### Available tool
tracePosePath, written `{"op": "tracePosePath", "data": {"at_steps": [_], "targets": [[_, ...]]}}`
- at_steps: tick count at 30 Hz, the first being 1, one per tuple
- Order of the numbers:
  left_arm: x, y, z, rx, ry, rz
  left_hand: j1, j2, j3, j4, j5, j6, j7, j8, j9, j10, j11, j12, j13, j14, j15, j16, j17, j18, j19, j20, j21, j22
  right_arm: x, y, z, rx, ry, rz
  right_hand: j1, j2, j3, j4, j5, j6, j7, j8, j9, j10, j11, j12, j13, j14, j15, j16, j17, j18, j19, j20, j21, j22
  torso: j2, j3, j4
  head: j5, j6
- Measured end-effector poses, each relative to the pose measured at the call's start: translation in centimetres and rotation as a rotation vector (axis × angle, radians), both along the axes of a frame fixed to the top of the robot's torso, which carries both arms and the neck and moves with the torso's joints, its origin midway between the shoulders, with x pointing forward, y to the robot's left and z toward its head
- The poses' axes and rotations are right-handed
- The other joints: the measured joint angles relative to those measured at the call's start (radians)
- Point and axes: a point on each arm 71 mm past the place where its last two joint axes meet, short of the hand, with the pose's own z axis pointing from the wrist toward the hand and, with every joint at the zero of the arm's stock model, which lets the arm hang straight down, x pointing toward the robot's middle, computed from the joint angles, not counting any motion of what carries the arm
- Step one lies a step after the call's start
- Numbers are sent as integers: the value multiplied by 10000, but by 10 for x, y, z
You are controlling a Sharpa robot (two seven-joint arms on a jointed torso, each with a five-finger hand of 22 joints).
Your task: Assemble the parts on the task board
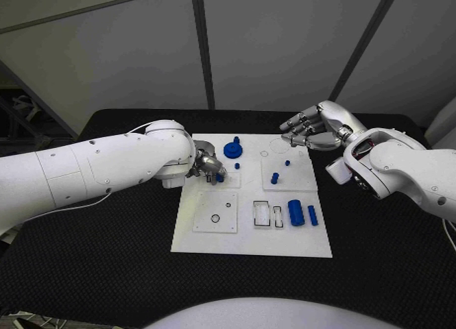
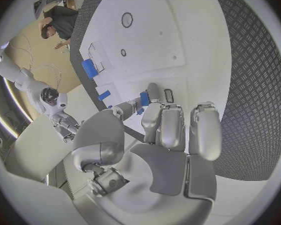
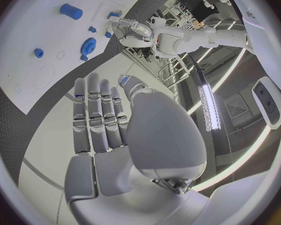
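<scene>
The board (image 1: 249,236) lies mid-frame in the head view, and the left hand (image 1: 204,166) sits at its upper left edge, pinching a small blue peg (image 1: 219,177) between its fingertips (image 2: 152,97). The peg looks to be held by its upper end so the free end can go down into a hole; its long axis seems roughly upright to the board, though the fingers hide much of it. Just above and right of that hand stands a blue gear (image 1: 234,149) on its post. At the lower right of the board 2 blue cylinders (image 1: 302,213) lie flat, side by side, their long axes running up and down the frame. The right hand (image 1: 313,129) hovers at the board's upper right corner, released, fingers straight and holding nothing, probably parked clear of the work.
</scene>
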Motion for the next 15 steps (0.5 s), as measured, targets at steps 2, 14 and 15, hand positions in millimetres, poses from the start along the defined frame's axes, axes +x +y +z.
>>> {"op": "tracePosePath", "data": {"at_steps": [2, 14, 15], "targets": [[0, 0, 0, 0, 3, -2, 0, 0, 0, 0, 0, 0, 0, 0, 0, 0, 0, 0, 0, 0, 0, 0, 0, 0, 0, 0, 0, 0, 0, 0, 0, -7, -5, 6, 0, 0, 0, 0, 0, 0, 0, 0, 0, 0, 0, 0, 0, 0, 0, 0, 0, 0, 0, 0, 0, 0, 2, 1, 0, 4, 10], [5, 1, 0, 71, -15, 105, 39, -39, -55, -55, -79, 0, 0, 1, 0, 0, 0, 0, -1, 0, 0, 0, -1, 0, -1, 0, 0, 0, 0, 0, 0, -30, -17, 20, 0, 0, 0, 0, 0, 0, 0, 0, 0, 0, 0, 0, -8, 0, 0, 0, -2, 0, 0, 0, 0, -8, 3, 4, -12, 4, 29], [5, 1, 0, 78, -9, 102, 39, -39, -55, -55, -79, 0, 0, 1, 1, 0, 0, 0, -1, 0, 0, 0, -1, 0, 0, 0, 0, 0, 0, 0, 0, -31, -17, 21, 0, 0, 0, 0, 0, 0, 0, 0, 0, 0, 0, 0, -7, 0, 0, 0, -2, 0, 0, 0, 0, -8, 3, 4, -12, -2, 22]]}}
